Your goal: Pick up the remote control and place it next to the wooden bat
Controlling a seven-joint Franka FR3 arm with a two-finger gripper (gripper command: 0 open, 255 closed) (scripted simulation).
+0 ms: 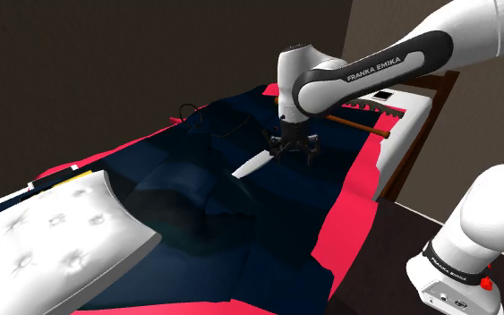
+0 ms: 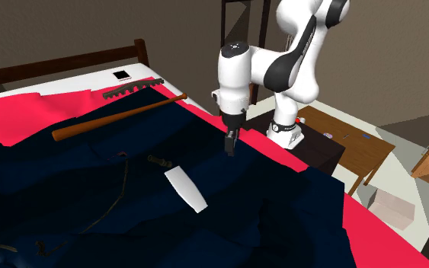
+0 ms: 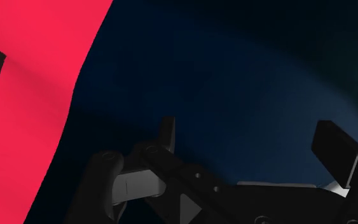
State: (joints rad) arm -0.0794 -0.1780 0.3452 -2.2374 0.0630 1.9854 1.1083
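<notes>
Tool [image 2: 231, 145] open, empty, hovering over blue blanket [image 2: 296, 205]. White remote [image 2: 184, 189] lies near tool, ungrasped. Bat [image 2: 117, 116] well apart from tool. Grasp, carry and placement all left.

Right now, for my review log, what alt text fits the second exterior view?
A white robot arm holds its black hand over a dark blue blanket, apart from a flat white remote control lying there. A wooden bat lies farther back, where the blanket meets the red sheet.
</notes>
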